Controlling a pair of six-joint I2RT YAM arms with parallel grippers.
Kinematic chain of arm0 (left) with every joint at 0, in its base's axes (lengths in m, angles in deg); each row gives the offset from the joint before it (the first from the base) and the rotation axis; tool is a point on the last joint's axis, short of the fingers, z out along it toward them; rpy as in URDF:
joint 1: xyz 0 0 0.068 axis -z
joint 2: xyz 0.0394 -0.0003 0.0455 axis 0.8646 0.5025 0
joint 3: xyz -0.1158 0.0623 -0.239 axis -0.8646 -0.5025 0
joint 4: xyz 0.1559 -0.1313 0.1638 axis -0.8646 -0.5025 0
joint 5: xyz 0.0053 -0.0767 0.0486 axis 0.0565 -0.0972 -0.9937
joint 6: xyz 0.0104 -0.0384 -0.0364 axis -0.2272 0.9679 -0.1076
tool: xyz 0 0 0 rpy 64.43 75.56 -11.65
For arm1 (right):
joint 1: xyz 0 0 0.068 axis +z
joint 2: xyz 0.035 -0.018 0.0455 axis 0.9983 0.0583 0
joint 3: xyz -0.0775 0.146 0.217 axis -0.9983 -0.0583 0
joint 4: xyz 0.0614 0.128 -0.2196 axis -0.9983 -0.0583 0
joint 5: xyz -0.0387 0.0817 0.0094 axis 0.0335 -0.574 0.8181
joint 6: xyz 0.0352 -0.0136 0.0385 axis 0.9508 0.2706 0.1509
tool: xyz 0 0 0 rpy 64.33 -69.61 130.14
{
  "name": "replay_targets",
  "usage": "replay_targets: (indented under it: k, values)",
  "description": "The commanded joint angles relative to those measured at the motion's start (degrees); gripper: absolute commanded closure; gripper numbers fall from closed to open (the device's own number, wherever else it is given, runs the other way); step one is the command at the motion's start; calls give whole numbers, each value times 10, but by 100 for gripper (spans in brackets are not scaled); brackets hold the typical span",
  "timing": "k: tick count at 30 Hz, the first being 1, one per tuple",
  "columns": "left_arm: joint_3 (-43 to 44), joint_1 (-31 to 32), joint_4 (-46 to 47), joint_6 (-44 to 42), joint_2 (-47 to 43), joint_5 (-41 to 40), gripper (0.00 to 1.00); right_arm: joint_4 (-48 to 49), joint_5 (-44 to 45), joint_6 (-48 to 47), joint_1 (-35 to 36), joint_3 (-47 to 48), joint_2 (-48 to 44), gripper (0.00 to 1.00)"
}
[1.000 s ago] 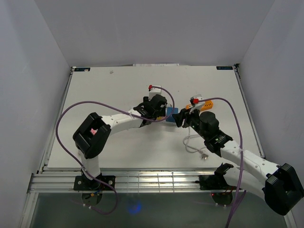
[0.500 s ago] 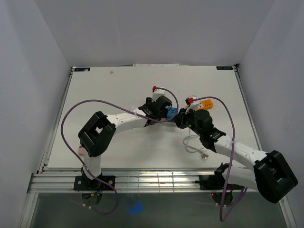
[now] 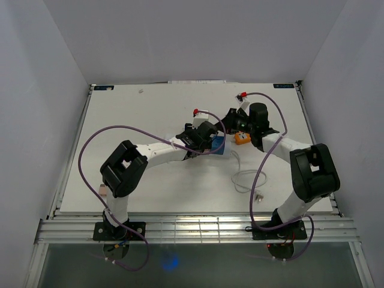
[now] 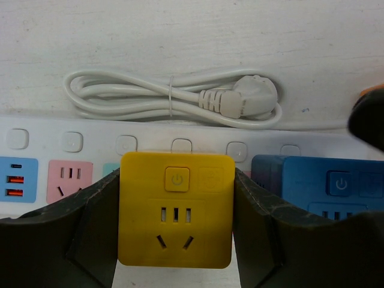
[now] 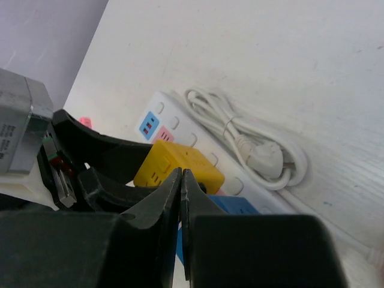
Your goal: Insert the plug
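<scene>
One yellow plug cube [image 4: 176, 210] is what I'm after. It sits on top of the white power strip [image 4: 96, 144], square to the strip's row of buttons, near the middle of the counter [image 3: 138, 114] and slightly toward its right edge. I can't tell from either wrist camera whether its pins are fully home or only resting in the socket.

My left hand [image 4: 177, 192] is about halfway open and clamped on the cube, one finger flat against each side. The finger nearer the blue adapter [image 4: 324, 186] is wedged into the narrow gap between the two blocks.

My right hand [image 5: 181, 180] is fully closed with nothing in it. It hovers over the far right part of the counter, close to an orange piece [image 3: 242, 138], and isn't touching the strip.

Beyond the strip, toward the far edge, lies a coiled white cable [image 4: 138, 99] with its plug [image 4: 252, 99].

What worries me:
- **Sliding or tipping:** nothing is holding the strip down, so if I push with the pins slightly off, the strip could slide or tip instead of taking the plug.
- **Snagging on release:** the wedged finger could catch the blue adapter as I let go, or drag the yellow cube back up with it.
</scene>
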Motion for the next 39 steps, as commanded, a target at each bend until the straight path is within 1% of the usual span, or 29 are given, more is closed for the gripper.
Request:
replay_targets:
  k: [1, 4, 5, 7, 8, 10, 11, 12, 13, 14, 16, 20, 25, 28, 31, 33, 34, 35, 37, 38, 39]
  values:
    - [-13, 5, -68, 6, 30, 45, 100, 38, -73, 33, 1, -7, 4, 92]
    - [-10, 4, -74, 6, 21, 48, 100, 44, -57, 26, 2, -40, -16, 92]
    - [-11, 5, -73, 7, 16, 48, 97, 44, -52, 24, 1, -53, -31, 92]
    - [-19, 4, -69, 5, -3, 47, 88, 44, -37, 19, 2, -65, -45, 92]
    - [-23, 4, -67, 4, -10, 45, 78, 44, -34, 16, 2, -69, -57, 92]
    - [-33, 4, -55, -1, -26, 44, 67, 42, -27, 14, 1, -75, -68, 92]
    - [-37, 4, -50, -5, -44, 44, 56, 42, -25, 12, 1, -76, -75, 92]
    - [-41, 5, -40, -9, -54, 47, 42, 42, -24, 11, 1, -77, -78, 92]
    - [-47, 4, -27, -14, -66, 55, 11, 42, -24, 11, 1, -78, -80, 92]
    - [-62, 2, -11, -33, -94, 63, 2, 42, -24, 10, 1, -78, -82, 92]
    - [-74, -1, 16, -41, -120, 67, 2, 42, -24, 9, 2, -78, -84, 92]
    - [-98, -4, 28, -54, -169, 66, 2, 42, -20, 8, 1, -83, -94, 92]
    - [-111, -8, -5, -29, -237, 24, 2, 41, -6, 2, 2, -98, -121, 92]
    - [-129, -38, -24, -4, -283, 19, 3, 41, 4, -1, 2, -111, -139, 92]
    - [-147, -91, -42, 34, -319, 9, 3, 41, 16, -4, 1, -123, -158, 92]
    - [-151, -114, -55, 52, -330, -4, 2, 41, 27, -9, 2, -132, -165, 92]
    - [-155, -144, -58, 71, -335, -4, 2, 40, 31, -10, 1, -134, -172, 92]
    - [-157, -164, -61, 82, -341, 2, 2, 37, 35, -15, 2, -134, -175, 91]
    - [-163, -211, -69, 106, -343, 55, 2, 35, 44, -18, 1, -139, -182, 91]
    - [-166, -260, -74, 139, -339, 72, 2, 35, 47, -20, 1, -141, -186, 91]
    - [-170, -283, -81, 155, -336, 85, 2, 34, 56, -23, 1, -143, -187, 91]
